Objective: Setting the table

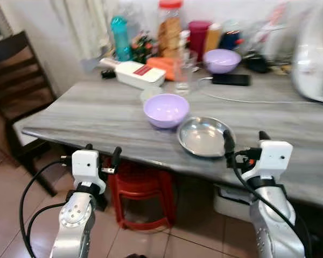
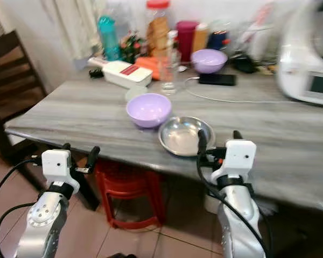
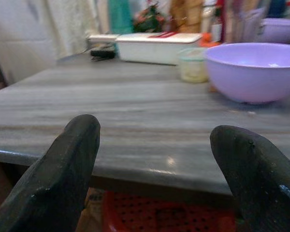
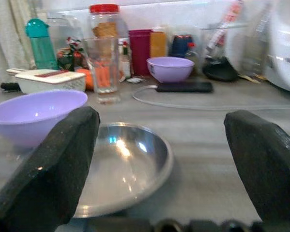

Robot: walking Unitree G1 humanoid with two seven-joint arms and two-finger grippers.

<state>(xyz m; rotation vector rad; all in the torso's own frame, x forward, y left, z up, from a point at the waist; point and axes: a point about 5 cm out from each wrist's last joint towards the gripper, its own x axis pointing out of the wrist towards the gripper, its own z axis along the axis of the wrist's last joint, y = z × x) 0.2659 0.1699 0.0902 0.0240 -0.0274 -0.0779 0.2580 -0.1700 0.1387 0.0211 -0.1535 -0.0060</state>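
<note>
Steel plate at desk edge, both hands spread

Steel plate lies near the desk front edge, just beside the lilac bowl. Probably light, rigid, slippery; I would pinch its raised rim. My right hand hovers spread at it; my left hand, spread, holds nothing.

The desk lies bare from its near edge up to the purple bowl. Beside the bowl sits a steel plate; behind it, a glass and crowded jars block the back.
</note>
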